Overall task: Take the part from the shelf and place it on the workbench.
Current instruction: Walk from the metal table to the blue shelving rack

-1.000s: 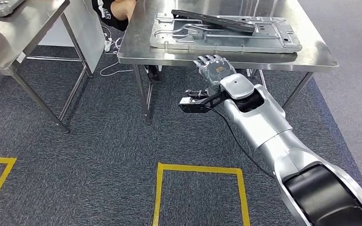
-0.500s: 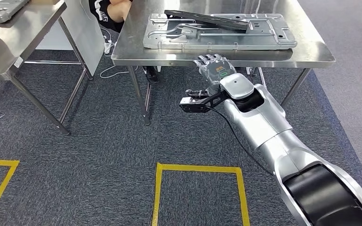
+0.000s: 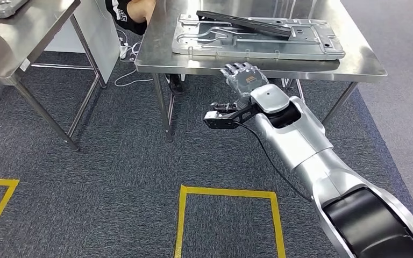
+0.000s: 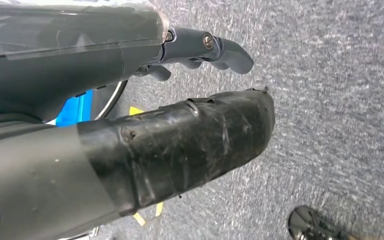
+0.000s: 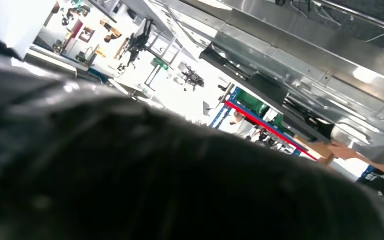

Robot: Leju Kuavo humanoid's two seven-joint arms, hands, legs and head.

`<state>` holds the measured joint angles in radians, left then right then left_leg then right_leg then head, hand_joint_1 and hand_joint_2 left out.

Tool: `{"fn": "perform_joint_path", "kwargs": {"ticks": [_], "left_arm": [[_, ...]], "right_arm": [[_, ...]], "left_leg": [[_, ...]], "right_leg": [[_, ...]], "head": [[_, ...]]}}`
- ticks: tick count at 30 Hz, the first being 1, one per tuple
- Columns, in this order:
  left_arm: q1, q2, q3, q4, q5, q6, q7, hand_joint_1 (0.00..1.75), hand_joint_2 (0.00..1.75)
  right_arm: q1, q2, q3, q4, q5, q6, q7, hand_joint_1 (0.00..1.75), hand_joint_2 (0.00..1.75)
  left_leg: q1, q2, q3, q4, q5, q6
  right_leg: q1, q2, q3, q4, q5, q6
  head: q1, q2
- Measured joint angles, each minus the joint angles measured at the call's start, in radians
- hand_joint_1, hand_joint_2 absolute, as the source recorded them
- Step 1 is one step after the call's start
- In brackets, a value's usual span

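Only a few letters on a person's black clothing are readable. A ribbed grey metal plate (image 3: pixel 258 36) lies on the steel table (image 3: pixel 355 63). Right hand (image 3: pixel 242 77) and left hand (image 4: pixel 130 135) are both empty, fingers apart.

Head view: even overhead light, sharp, soft glare on the steel workbench (image 3: pixel 355 63) top, faint shadow under it. Left wrist view: thumb (image 4: pixel 180 150) close and slightly soft, carpet (image 4: pixel 340 100) grainy. Right wrist view: dark blurred mass lower left, blown-out highlights upper left, motion-smeared.
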<state>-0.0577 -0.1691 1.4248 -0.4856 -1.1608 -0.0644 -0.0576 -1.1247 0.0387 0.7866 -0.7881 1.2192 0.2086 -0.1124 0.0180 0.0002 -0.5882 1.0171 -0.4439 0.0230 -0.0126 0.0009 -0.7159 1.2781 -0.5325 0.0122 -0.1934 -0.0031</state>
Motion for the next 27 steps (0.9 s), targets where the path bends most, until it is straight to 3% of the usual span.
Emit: {"fn": "perform_joint_path", "kwargs": {"ticks": [2,4,6,8,10,12,13,14,15,17,19,22,24,27], "left_arm": [[0.000,-0.002,0.000,0.000,0.000,0.000,0.000,0.00,0.00],[-0.001,-0.005,0.000,0.000,0.000,0.000,0.000,0.00,0.00],[-0.001,-0.006,0.000,0.000,0.000,0.000,0.000,0.00,0.00],[-0.001,-0.005,0.000,0.000,0.000,0.000,0.000,0.00,0.00],[-0.001,-0.004,0.000,0.000,0.000,0.000,0.000,0.00,0.00],[0.000,-0.005,0.000,0.000,0.000,0.000,0.000,0.00,0.00],[0.000,-0.005,0.000,0.000,0.000,0.000,0.000,0.00,0.00],[0.000,-0.005,0.000,0.000,0.000,0.000,0.000,0.00,0.00],[0.000,-0.004,0.000,0.000,0.000,0.000,0.000,0.00,0.00],[0.001,-0.003,0.000,0.000,0.000,0.000,0.000,0.00,0.00],[0.001,-0.002,0.000,0.000,0.000,0.000,0.000,0.00,0.00],[-0.002,-0.002,0.000,0.000,0.000,0.000,0.000,0.00,0.00],[-0.002,-0.002,0.000,0.000,0.000,0.000,0.000,0.00,0.00],[-0.001,-0.002,0.000,0.000,0.000,0.000,0.000,0.00,0.00]], "right_arm": [[-0.003,0.000,0.000,0.000,0.000,0.000,0.000,0.00,0.00],[-0.006,0.000,0.000,0.000,0.000,0.000,0.000,0.00,0.00],[-0.007,0.000,0.000,0.000,0.000,0.000,0.000,0.00,0.00],[-0.008,0.001,0.000,-0.001,0.000,-0.001,0.000,0.00,0.00],[-0.009,0.002,0.000,-0.001,0.000,-0.001,0.000,0.00,0.00],[-0.007,0.002,0.000,-0.001,0.000,0.000,0.000,0.00,0.00],[-0.005,0.002,0.000,-0.001,0.000,0.000,0.000,0.00,0.00],[-0.004,0.002,0.000,-0.001,0.000,0.000,0.000,0.00,0.00],[-0.003,0.002,0.000,-0.001,0.000,0.000,0.000,0.00,0.00],[-0.004,0.002,0.000,-0.001,0.000,0.000,0.000,0.00,0.00],[-0.005,0.002,0.000,-0.001,0.000,-0.001,0.000,0.00,0.00],[-0.005,0.002,0.000,-0.001,0.000,-0.001,0.000,0.00,0.00],[-0.007,0.001,0.000,-0.001,0.000,-0.001,0.000,0.00,0.00],[-0.005,0.001,0.000,-0.001,0.000,0.000,0.000,0.00,0.00]], "left_leg": [[-0.001,-0.001,0.000,0.002,-0.002,-0.003],[-0.001,-0.001,-0.002,0.002,-0.002,-0.009],[-0.002,-0.001,-0.002,-0.002,0.000,-0.020],[-0.002,-0.001,-0.007,0.011,-0.013,-0.030],[0.000,-0.001,-0.042,0.091,-0.065,-0.037],[0.001,-0.001,-0.103,0.222,-0.124,-0.042],[0.002,-0.001,-0.126,0.269,-0.135,-0.045],[0.002,-0.001,-0.133,0.281,-0.125,-0.046],[0.002,-0.001,-0.119,0.250,-0.096,-0.047],[0.002,-0.001,-0.053,0.116,-0.029,-0.044],[-0.002,-0.003,-0.006,0.025,-0.002,-0.037],[-0.004,-0.003,-0.003,0.007,-0.003,-0.023],[0.000,-0.002,-0.001,-0.001,0.000,-0.011],[0.001,0.001,-0.001,-0.004,0.002,0.001]], "right_leg": [[0.003,0.000,0.069,-0.139,0.064,-0.010],[0.011,0.000,0.111,-0.228,0.087,-0.018],[0.015,0.000,0.114,-0.245,0.085,-0.022],[0.008,-0.001,0.118,-0.257,0.089,-0.032],[0.003,-0.002,0.122,-0.266,0.094,-0.042],[0.004,-0.002,0.122,-0.265,0.094,-0.046],[0.005,-0.002,0.121,-0.264,0.093,-0.046],[0.005,-0.002,0.121,-0.262,0.092,-0.046],[0.005,-0.001,0.122,-0.259,0.089,-0.045],[0.005,0.000,0.122,-0.251,0.082,-0.040],[0.007,0.000,0.119,-0.244,0.078,-0.032],[0.009,0.001,0.118,-0.241,0.077,-0.020],[0.008,0.001,0.105,-0.209,0.051,-0.009],[0.005,0.000,0.022,-0.030,-0.039,0.001]], "head": [[0.000,0.000],[0.000,0.000],[0.000,0.000],[0.000,0.000],[0.000,0.000],[0.000,0.000],[0.000,0.000],[0.000,0.000],[0.000,0.000],[0.000,0.000],[0.000,0.000],[0.000,0.000],[0.000,0.000],[0.000,0.000]]}}
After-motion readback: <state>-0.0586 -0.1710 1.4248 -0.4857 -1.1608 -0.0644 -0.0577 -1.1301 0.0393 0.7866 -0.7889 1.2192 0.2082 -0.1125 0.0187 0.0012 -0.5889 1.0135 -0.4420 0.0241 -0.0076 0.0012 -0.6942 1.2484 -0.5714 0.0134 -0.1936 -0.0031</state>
